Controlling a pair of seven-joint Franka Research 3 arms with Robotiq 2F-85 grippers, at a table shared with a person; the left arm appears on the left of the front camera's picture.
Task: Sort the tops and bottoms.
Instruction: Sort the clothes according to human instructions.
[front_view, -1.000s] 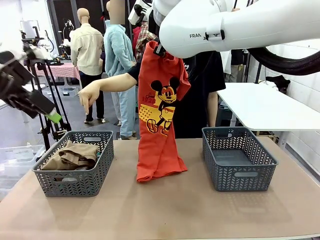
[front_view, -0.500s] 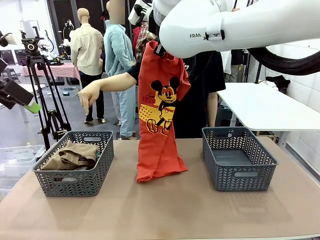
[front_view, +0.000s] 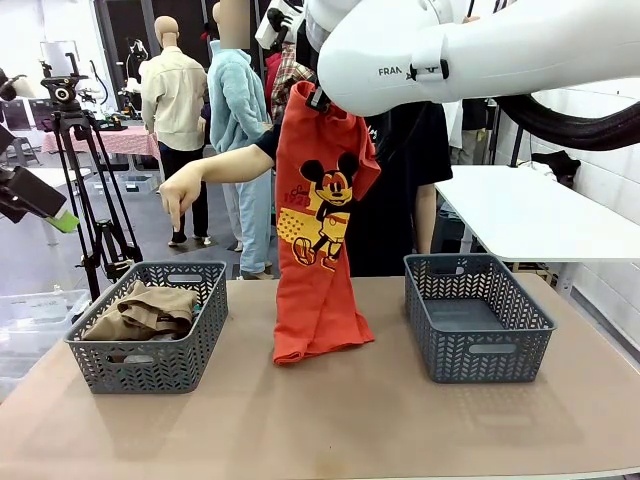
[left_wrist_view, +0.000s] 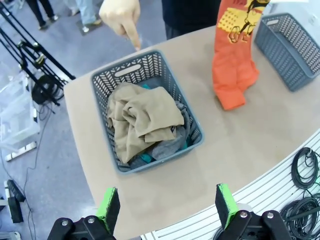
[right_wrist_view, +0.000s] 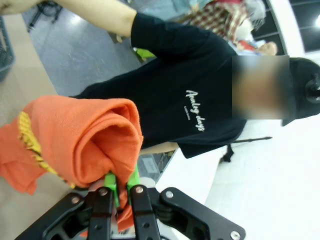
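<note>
An orange top (front_view: 318, 250) with a cartoon mouse print hangs over the table's middle, its hem resting on the tabletop. My right gripper (right_wrist_view: 121, 186) is shut on its bunched upper edge (right_wrist_view: 90, 137). The left grey basket (front_view: 150, 372) holds a khaki-tan garment (left_wrist_view: 142, 117) on top of a grey garment (left_wrist_view: 170, 146) and a teal one (left_wrist_view: 145, 158). My left gripper (left_wrist_view: 167, 205) hovers open high above the table's near left corner, and in the front view it sits at the far left (front_view: 40, 205). A person's hand (front_view: 180, 195) points down at the left basket.
The right grey basket (front_view: 490, 355) stands with nothing in it. The person in a black T-shirt (right_wrist_view: 170, 90) stands behind the hanging top. A tripod (front_view: 85, 170) stands on the floor beyond the left basket. Cables (left_wrist_view: 305, 165) lie below the table's near edge.
My left gripper has drawn back toward the picture's left edge. The right gripper, the orange top and the person's pointing hand have stayed put.
</note>
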